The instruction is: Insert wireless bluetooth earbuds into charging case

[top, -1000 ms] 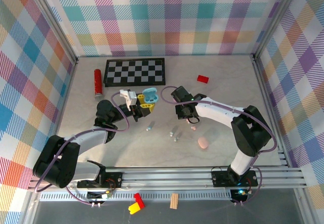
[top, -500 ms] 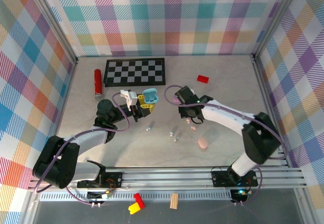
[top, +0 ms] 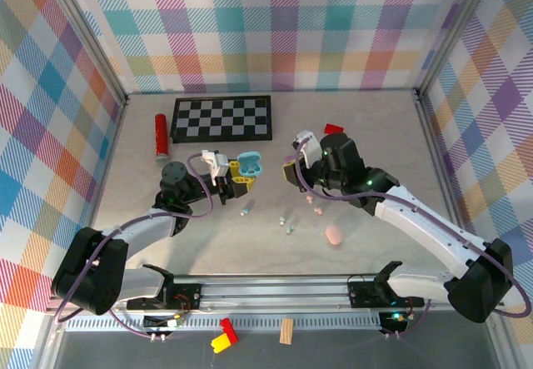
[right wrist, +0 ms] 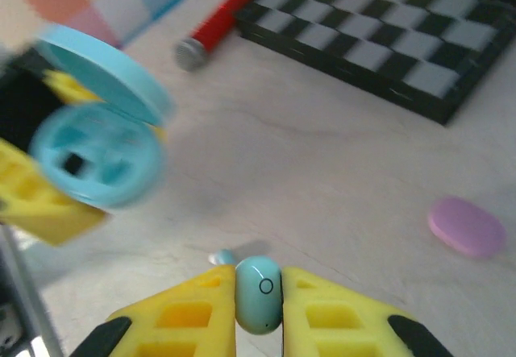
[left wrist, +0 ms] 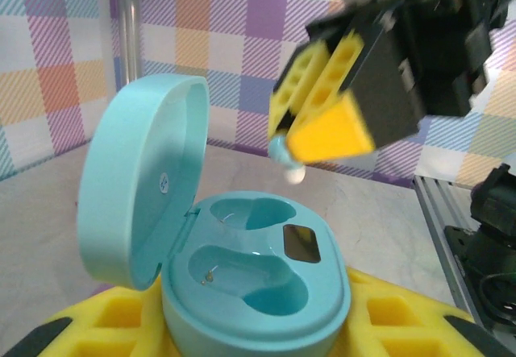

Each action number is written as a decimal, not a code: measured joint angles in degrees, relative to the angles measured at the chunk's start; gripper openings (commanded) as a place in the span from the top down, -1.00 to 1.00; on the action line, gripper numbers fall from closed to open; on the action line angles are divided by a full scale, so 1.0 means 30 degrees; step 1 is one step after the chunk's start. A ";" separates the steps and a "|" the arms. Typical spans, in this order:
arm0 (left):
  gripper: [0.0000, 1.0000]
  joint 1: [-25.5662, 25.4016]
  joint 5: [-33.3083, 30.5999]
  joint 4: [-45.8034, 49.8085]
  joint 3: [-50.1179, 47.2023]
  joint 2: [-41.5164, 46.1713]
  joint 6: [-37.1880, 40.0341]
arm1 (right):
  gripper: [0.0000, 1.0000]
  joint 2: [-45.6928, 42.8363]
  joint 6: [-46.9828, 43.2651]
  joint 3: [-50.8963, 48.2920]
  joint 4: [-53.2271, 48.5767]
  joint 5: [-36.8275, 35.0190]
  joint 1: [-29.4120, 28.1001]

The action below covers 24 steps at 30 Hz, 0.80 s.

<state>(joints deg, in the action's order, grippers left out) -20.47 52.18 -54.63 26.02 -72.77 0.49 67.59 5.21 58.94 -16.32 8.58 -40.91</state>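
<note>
My left gripper point(top: 241, 172) is shut on the open teal charging case point(top: 249, 164). In the left wrist view the case point(left wrist: 258, 268) has its lid point(left wrist: 141, 180) up at the left, both wells are empty, and yellow fingers point(left wrist: 387, 325) flank it. My right gripper point(top: 291, 172) is shut on a pale blue earbud point(right wrist: 258, 294), a short way right of the case. That earbud point(left wrist: 287, 162) hangs above and behind the case. Several earbuds lie loose on the table: a blue one point(top: 246, 211), a pair point(top: 286, 223) and two pink ones point(top: 317, 211).
A checkerboard point(top: 221, 118) and a red cylinder point(top: 161, 134) lie at the back left, and a red block point(top: 334, 128) behind my right wrist. A pink oval case point(top: 334, 236) rests near the front. A lilac oval case point(right wrist: 466, 226) lies just behind my right gripper's fingers.
My right arm has swung out to the right and its gripper, holding the blue earbud, has turned to face the case. My left gripper has shifted slightly with the case.
</note>
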 measured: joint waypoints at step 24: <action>0.26 0.0015 0.0969 0.1195 0.0168 0.0321 0.0211 | 0.67 0.3730 -0.3045 0.3381 -0.0007 0.4313 -0.0947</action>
<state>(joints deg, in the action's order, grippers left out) -20.43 55.09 -51.05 26.52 -71.81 1.13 78.78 -3.92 69.08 -16.34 21.52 -43.75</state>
